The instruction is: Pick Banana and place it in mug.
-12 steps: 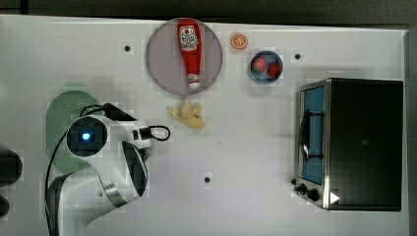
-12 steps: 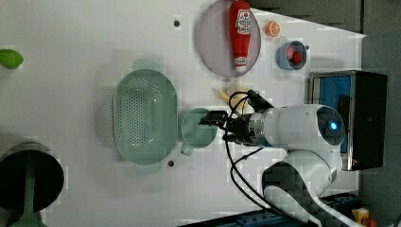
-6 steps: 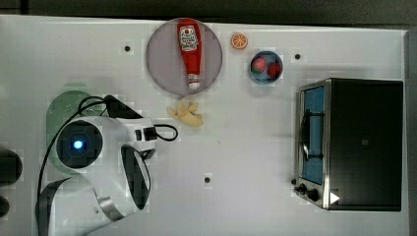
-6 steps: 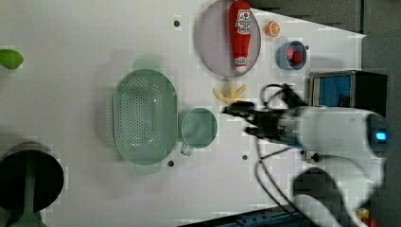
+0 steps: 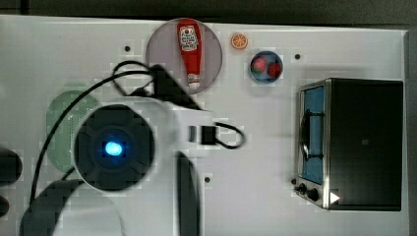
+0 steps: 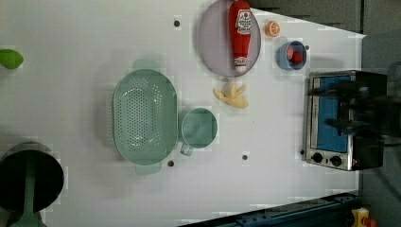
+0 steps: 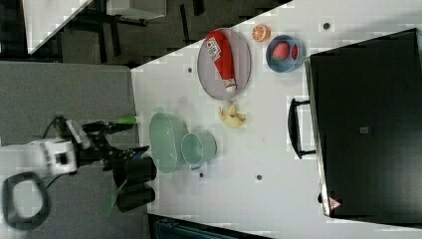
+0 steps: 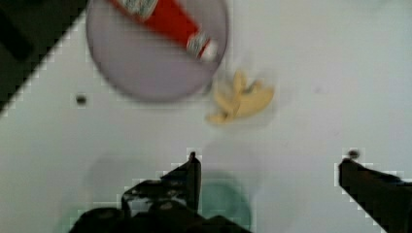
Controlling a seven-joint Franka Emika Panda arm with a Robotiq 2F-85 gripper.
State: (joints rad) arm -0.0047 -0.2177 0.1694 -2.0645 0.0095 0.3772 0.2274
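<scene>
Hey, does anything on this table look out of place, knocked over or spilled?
The ketchup bottle lies flat on the grey plate instead of standing. The banana lies loose on the table, apart from the mug. Nothing looks spilled or damaged.

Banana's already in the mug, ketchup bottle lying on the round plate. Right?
Not quite. The banana lies on the table, beside the plate and apart from the mug, which holds nothing, as the left view shows. The ketchup bottle does lie on the plate.
</scene>
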